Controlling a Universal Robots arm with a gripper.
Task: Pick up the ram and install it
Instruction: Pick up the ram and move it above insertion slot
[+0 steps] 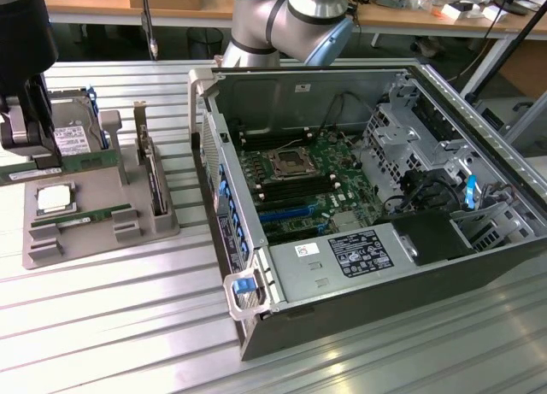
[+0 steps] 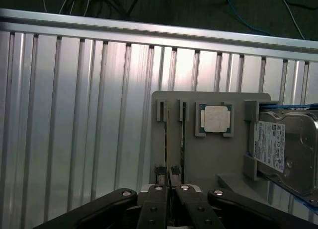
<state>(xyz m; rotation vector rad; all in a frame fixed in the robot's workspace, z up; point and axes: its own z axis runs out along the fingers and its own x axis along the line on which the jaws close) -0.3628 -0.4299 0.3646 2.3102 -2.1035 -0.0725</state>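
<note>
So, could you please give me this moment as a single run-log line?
stage: grasp | pincer: closed on ram | ram: on edge above grey tray, lifted | case: open

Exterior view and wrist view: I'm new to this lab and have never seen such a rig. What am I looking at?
The grey-and-blue machine is a robot arm. The exterior view comes from a camera standing off the arm; the wrist view comes from one on its wrist, looking down past the gripper, a black two-fingered clamp. On the ribbed metal table sit an open computer case and a grey tray carrying a hard drive, a processor chip and a green memory stick. The gripper hangs above the tray, fingers nearly together. It appears to pinch the ram, another green stick, though I cannot be certain.
</note>
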